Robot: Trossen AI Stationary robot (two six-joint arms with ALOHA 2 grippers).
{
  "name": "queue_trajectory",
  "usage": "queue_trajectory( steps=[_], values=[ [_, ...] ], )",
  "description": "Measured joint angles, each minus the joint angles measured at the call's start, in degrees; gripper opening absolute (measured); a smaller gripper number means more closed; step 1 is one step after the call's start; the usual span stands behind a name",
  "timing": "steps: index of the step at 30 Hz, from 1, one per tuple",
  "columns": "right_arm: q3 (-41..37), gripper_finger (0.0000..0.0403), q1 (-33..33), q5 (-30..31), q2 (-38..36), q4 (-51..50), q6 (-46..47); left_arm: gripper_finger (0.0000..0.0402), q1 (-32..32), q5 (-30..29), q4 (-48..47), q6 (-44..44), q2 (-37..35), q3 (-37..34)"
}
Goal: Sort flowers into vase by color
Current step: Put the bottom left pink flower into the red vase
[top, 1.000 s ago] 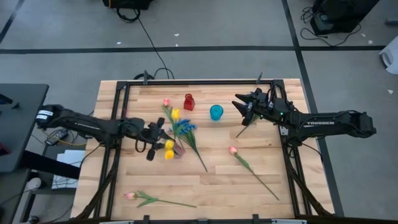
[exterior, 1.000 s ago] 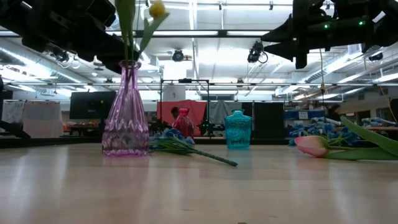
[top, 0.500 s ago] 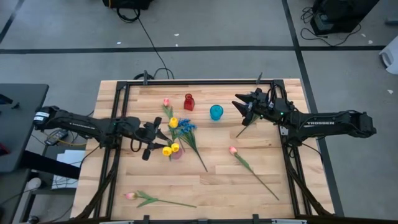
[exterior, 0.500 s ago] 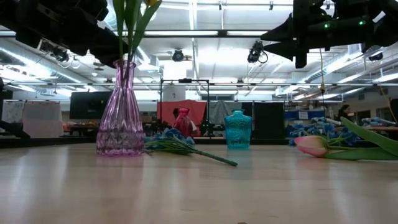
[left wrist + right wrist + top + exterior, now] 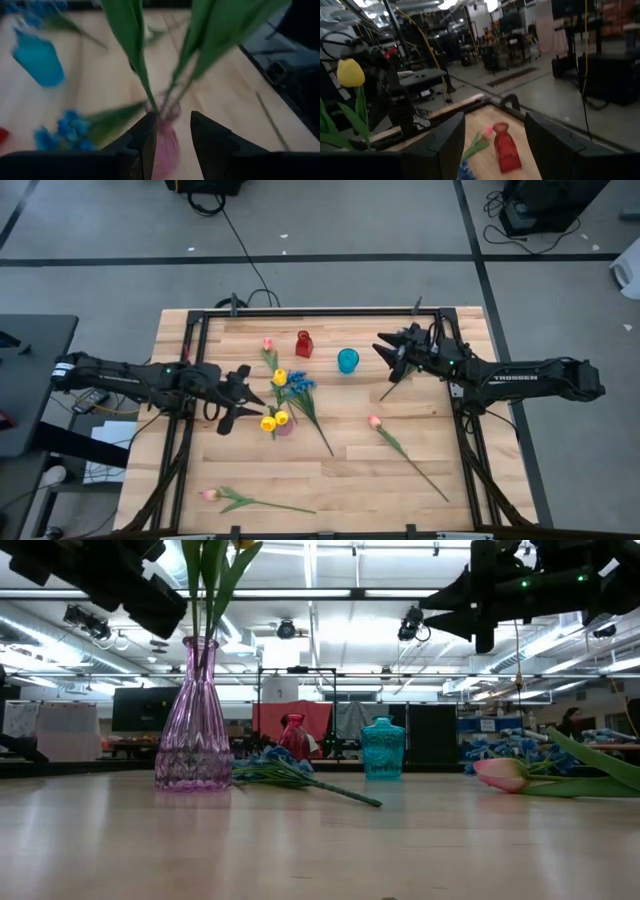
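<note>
A purple glass vase [image 5: 285,426] [image 5: 195,730] stands upright on the table with yellow tulips [image 5: 275,420] in it, their green stems [image 5: 150,75] rising from its mouth. My left gripper [image 5: 240,398] [image 5: 172,137] is open, just left of the vase, not touching it. Blue flowers [image 5: 298,386] [image 5: 280,766] lie flat beside the vase. Pink tulips lie on the table at the far side [image 5: 268,344], right of the middle [image 5: 375,421] [image 5: 500,773] and near the near edge [image 5: 209,494]. My right gripper [image 5: 384,350] [image 5: 495,122] hangs open in the air, right of the teal vase [image 5: 347,360].
A small red vase [image 5: 303,343] [image 5: 506,145] and the teal vase [image 5: 382,748] stand near the far edge. One green stem [image 5: 391,389] lies under my right arm. Bare wood [image 5: 350,480] lies toward the near edge, between the two flowers there.
My left gripper has moved slightly to the left and is still close to the purple vase. The vase has shifted a little toward the left, and the yellow tulips in it have swung to a new lean. The right arm has kept still.
</note>
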Motion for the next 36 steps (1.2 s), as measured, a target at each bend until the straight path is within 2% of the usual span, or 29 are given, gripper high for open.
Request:
queue_trajectory(
  steps=[3,8,14,18,24,29,36],
  values=[
    [0.00,0.0216,0.66,0.02,0.10,-2.22,2.09,0.0127,-0.35,3.94,-3.09,-4.22,0.09,0.31],
    [0.00,0.0216,2.96,0.47,1.49,-1.41,3.03,0.0127,-2.50,14.83,-7.21,-11.17,0.55,0.43],
    [0.02,0.0216,5.22,4.26,3.33,0.73,2.97,0.0127,-10.48,17.17,-11.21,-21.14,1.72,-1.46],
    [0.02,0.0217,5.70,4.66,4.96,3.55,2.50,0.0127,-16.64,16.15,-9.15,-27.87,3.65,-3.92],
    [0.02,0.0217,5.73,5.17,8.01,8.98,2.07,0.0127,-24.53,9.14,-3.88,-34.20,8.95,-4.95],
    [0.02,0.0217,6.59,8.70,12.46,13.46,2.45,0.0127,-29.36,5.09,5.14,-33.60,15.32,-4.97],
    [0.02,0.0217,9.58,9.13,18.21,14.55,8.93,0.0127,-33.21,1.03,15.80,-30.59,27.13,-4.88]
  ],
)
